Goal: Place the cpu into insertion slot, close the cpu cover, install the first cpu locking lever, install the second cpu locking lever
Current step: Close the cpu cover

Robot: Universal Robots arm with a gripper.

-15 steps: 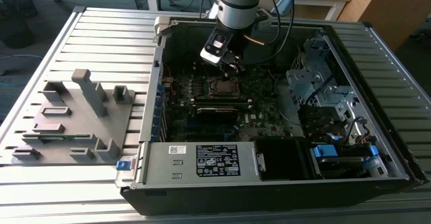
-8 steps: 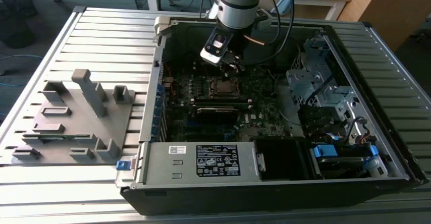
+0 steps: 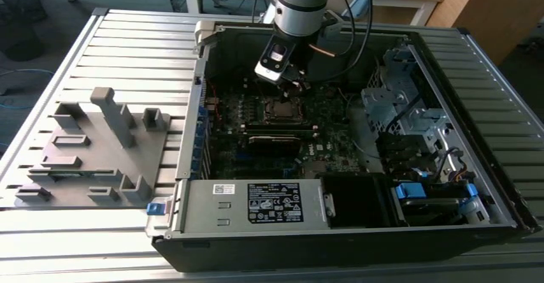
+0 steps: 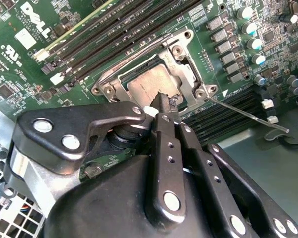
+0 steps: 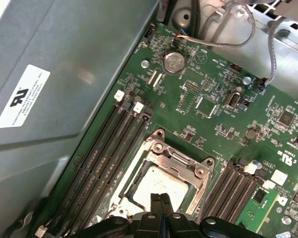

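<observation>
Slatted desk (image 3: 127,47) is loaded with open case (image 3: 340,254). Inside, cpu (image 4: 146,84) is seated, cover (image 4: 186,74) lowered; jaws are pressed together at cover edge. One lever (image 4: 248,116) stands free: best pushed steadily, cpu untouched.

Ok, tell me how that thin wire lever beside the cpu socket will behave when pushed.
Probably springy: the lever is a long, thin wire, seemingly anchored at one end beside the cpu cover. Its smooth round metal may slip off the hand. It is likely light for its length.

Silvery cpu cover (image 4: 188,78), cpu (image 4: 146,84) perhaps grey-brown (board (image 5: 270,148) green, tool (image 4: 167,101) black)
</observation>
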